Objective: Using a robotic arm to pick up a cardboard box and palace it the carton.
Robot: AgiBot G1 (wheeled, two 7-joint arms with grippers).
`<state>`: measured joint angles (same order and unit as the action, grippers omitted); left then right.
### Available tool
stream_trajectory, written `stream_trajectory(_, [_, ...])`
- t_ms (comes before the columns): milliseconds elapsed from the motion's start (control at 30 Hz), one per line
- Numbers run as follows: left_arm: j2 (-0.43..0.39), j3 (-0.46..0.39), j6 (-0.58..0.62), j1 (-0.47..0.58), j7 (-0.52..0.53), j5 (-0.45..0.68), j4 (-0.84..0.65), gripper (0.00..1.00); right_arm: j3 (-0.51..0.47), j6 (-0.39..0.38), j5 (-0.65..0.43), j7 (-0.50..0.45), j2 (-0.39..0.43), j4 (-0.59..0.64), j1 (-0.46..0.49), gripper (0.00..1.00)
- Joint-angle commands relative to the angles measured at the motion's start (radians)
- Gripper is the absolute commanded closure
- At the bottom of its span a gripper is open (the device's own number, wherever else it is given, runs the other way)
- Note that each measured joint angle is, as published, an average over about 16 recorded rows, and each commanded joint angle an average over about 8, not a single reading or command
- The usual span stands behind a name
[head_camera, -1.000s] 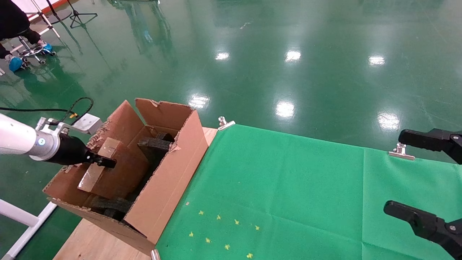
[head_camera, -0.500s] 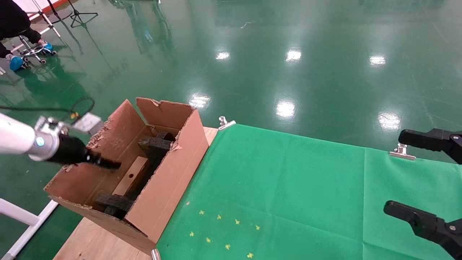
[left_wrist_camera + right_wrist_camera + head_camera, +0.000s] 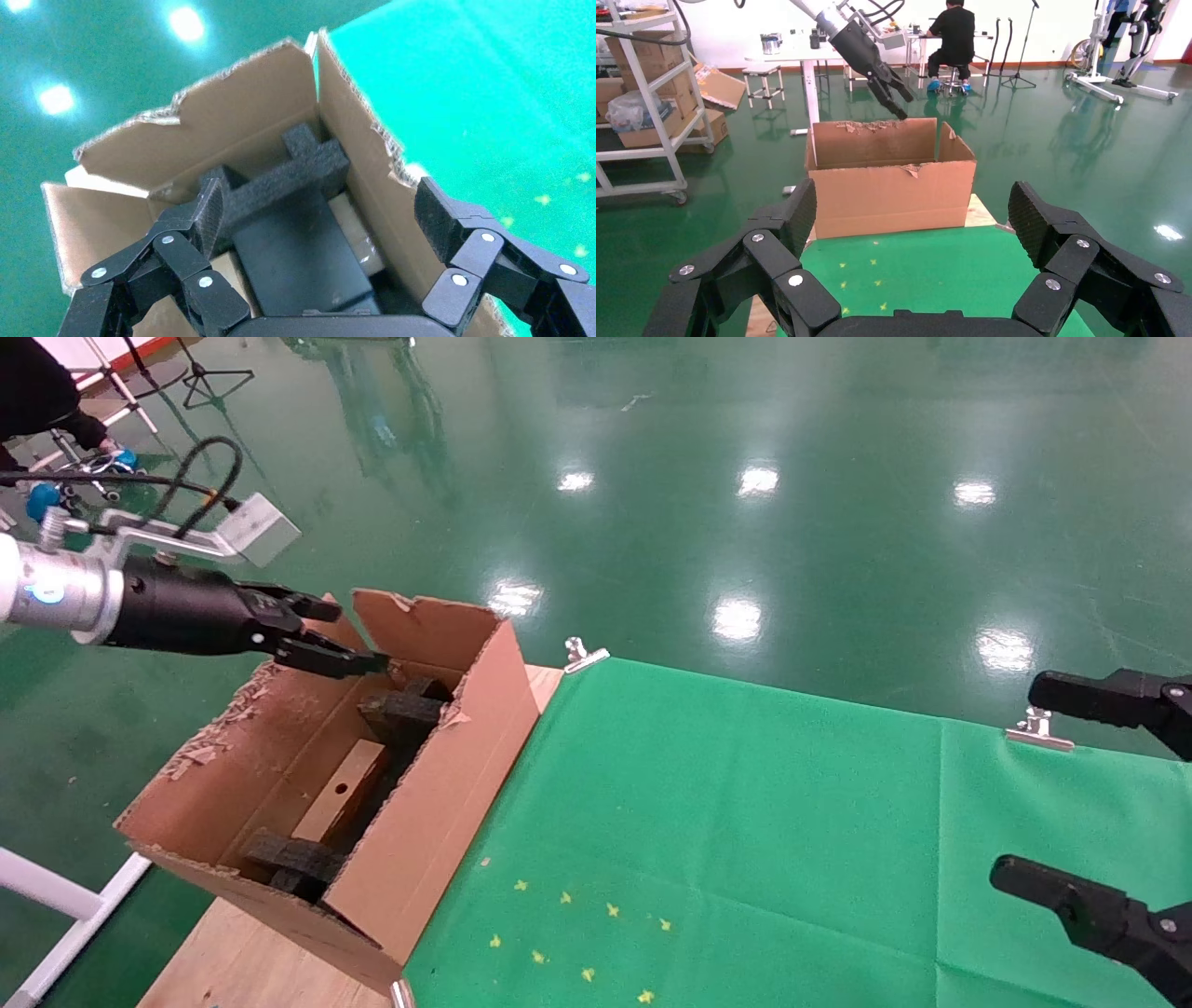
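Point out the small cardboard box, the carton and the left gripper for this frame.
cardboard box [image 3: 341,791]: head view, on its top face, down inside the carton.
carton [image 3: 438,794]: head view, on the outer face of its long side flap.
left gripper [image 3: 346,637]: head view, midway between its open fingertips, above the carton's far end.

left pincer [image 3: 343,637]: raised, fingers spread, empty | right pincer [image 3: 1034,782]: parked, spread

Bright, even overhead lighting
Ceiling lamps glare in spots on the glossy green floor [image 3: 745,523]; frames sharp; shadows soft
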<state>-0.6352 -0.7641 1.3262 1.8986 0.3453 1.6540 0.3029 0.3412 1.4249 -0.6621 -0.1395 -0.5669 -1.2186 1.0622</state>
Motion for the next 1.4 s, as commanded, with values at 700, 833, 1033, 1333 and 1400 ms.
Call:
stream_trajectory(700, [0.008,0.106,0.068,-0.185,-0.043,-0.209,0.255,0.0,0.0,0.0,0.0,0.0,0.0,0.0,0.0,0.0])
stream_trajectory(833, [0.01,0.14,0.077,-0.242,-0.053,-0.273,0.32,0.0,0.0,0.0,0.0,0.0,0.0,0.0,0.0,0.0])
stream_trajectory(1033, [0.012,0.191,0.091,-0.327,-0.068,-0.369,0.417,0.0,0.0,0.0,0.0,0.0,0.0,0.0,0.0,0.0])
stream_trajectory(1333, [0.015,0.266,0.111,-0.455,-0.091,-0.512,0.563,0.0,0.0,0.0,0.0,0.0,0.0,0.0,0.0,0.0])
stream_trajectory(1400, [0.016,0.283,0.115,-0.484,-0.096,-0.544,0.595,0.0,0.0,0.0,0.0,0.0,0.0,0.0,0.0,0.0])
